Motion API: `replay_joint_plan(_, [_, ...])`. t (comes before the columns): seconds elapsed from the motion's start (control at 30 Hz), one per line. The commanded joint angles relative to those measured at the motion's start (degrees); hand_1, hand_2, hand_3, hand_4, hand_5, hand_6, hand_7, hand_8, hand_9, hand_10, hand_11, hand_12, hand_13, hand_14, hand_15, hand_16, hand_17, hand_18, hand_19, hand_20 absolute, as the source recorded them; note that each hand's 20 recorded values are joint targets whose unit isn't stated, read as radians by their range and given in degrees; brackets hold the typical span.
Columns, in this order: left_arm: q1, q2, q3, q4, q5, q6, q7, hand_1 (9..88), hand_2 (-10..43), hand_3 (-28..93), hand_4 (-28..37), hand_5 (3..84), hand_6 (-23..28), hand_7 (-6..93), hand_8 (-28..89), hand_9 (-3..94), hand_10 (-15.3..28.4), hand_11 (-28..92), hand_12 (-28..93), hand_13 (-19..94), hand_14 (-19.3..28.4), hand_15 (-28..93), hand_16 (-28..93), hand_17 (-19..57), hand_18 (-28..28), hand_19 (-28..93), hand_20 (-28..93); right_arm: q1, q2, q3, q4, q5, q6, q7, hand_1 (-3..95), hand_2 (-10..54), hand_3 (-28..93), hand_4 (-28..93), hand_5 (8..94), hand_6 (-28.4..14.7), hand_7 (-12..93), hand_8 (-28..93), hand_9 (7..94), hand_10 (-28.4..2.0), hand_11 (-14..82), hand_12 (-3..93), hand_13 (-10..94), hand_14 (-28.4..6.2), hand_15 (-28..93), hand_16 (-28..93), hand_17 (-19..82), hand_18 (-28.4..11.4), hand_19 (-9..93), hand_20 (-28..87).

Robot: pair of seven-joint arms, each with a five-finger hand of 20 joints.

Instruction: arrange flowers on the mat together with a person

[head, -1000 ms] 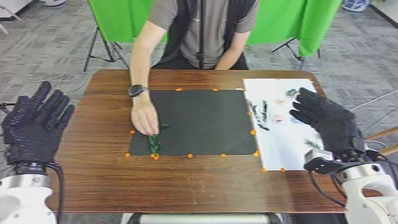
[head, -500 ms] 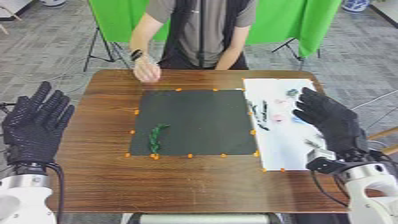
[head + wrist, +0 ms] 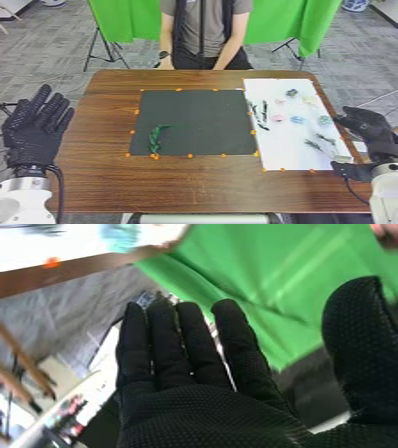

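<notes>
Beside your straight-fingered right hand (image 3: 371,132), the white sheet (image 3: 282,147) lines the table's (image 3: 204,187) right edge; your left hand's (image 3: 32,135) fingers are spread.

Green sprig (image 3: 155,139) on black mat (image 3: 200,120); pink flower (image 3: 278,118) on white sheet (image 3: 277,156).

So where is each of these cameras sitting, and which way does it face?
Head view: on the robot's head, facing forward and down at the table; its left hand and right hand show.
Right wrist view: on the right arm's wrist, looking past the gloved right hand toward green cloth.
Both share the right hand, table, white sheet and green cloth.
</notes>
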Motion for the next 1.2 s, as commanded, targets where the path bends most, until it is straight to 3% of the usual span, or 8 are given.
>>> replay_joint_plan(0.03, [0.79,-0.4,0.21,0.04,-0.09,-0.31,0.02,22.3,16.9,72,-28.3,34.9,5.2,8.8,-10,25.6,11.8,15,3,17,8.7,18,-10,-4.3,9.4,28,7,3.68,3.02,-6.99,3.51,-44.32,-5.64,15.23,25.4,-9.2,72,-27,44.5,-5.9,15,-10,41.2,-17.4,27.4,27.6,31,-16.1,53,25,12,-18.3,58,18])
replay_joint_plan(0.07, [0.73,-0.4,0.3,0.08,-0.12,-0.34,-0.04,22.3,16.9,72,-28.3,34.9,5.2,8.8,-10,25.6,11.8,15,3,17,8.7,18,-10,-4.3,9.5,28,7,4.11,3.0,-7.45,3.83,-45.22,-5.85,16.0,27.5,-9.5,70,-28,47.1,-5.6,17,-11,40.3,-17.4,38.3,32.7,31,-17.0,64,31,13,-18.6,63,23])
replay_joint_plan(0.1, [0.75,-0.39,0.35,0.09,-0.18,-0.28,-0.01,22.3,16.9,72,-28.3,34.9,5.2,8.8,-10,25.6,11.8,15,3,17,8.7,18,-10,-4.3,9.5,28,7,4.7,3.23,-8.13,4.08,-45.79,-6.23,17.24,28.2,-9.5,69,-28,48.4,-5.2,18,-11,40.0,-17.5,42.8,35.0,31,-17.4,67,34,13,-18.8,64,24])
replay_joint_plan(0.23, [0.52,-0.3,0.51,0.23,-0.12,-0.06,-0.23,22.4,16.8,72,-28.3,34.9,5.3,8.9,-10,25.6,11.8,15,3,18,8.7,18,-10,-4.3,9.5,28,7,5.93,3.87,-9.4,4.73,-46.36,-8.26,20.55,31.5,-9.5,68,-28,51.6,-4.3,21,-12,38.8,-17.6,53.3,41.1,32,-18.3,73,42,15,-19.5,66,29])
replay_joint_plan(0.53, [-0.02,-0.14,1.36,0.67,-0.71,-0.33,-1.18,22.9,16.9,72,-28.3,35.5,5.5,9.4,-10,25.8,12.1,15,3,18,8.9,19,-10,-4.3,9.5,28,7,7.24,2.98,-10.05,5.11,-40.77,-16.01,22.67,36.6,-9.5,63,-28,58.0,-2.8,25,-12,44.0,-17.1,58.7,46.7,37,-18.8,74,47,17,-20.5,68,32])
replay_joint_plan(0.8, [0.61,-0.14,0.94,0.34,-0.39,-0.27,-1.15,22.6,17.3,72,-28.3,36.0,5.7,9.3,-9,26.0,12.2,15,3,18,9.2,19,-9,-4.4,9.5,28,7,8.35,2.29,-11.82,6.61,-40.06,-18.15,22.03,55.7,-9.5,36,-28,66.2,-0.4,25,-13,53.3,-14.8,62.8,54.3,43,-18.2,75,55,20,-21.5,70,38])
replay_joint_plan(1.03, [0.61,-0.34,1.29,0.24,-0.36,-0.22,-1.75,22.5,17.2,72,-28.3,36.2,5.7,9.3,-9,26.1,12.2,15,3,18,9.1,19,-9,-4.4,9.5,28,7,9.94,1.0,-13.35,8.26,-37.24,-20.84,21.56,64.2,-9.5,25,-28,67.2,0.3,25,-13,54.4,-14.3,62.5,53.4,45,-17.4,75,55,21,-21.3,70,39])
replay_joint_plan(1.2, [1.02,-0.46,0.79,-0.04,0.08,-0.42,-2.01,22.3,17.2,72,-28.3,36.7,5.9,9.6,-9,26.3,12.4,16,4,18,9.9,19,-9,-4.3,9.4,28,7,10.63,0.38,-14.85,8.93,-37.95,-20.29,22.08,65.1,-9.5,31,-28,69.3,1.1,25,-6,57.1,-13.2,61.5,51.7,47,-16.6,74,54,22,-21.3,70,40])
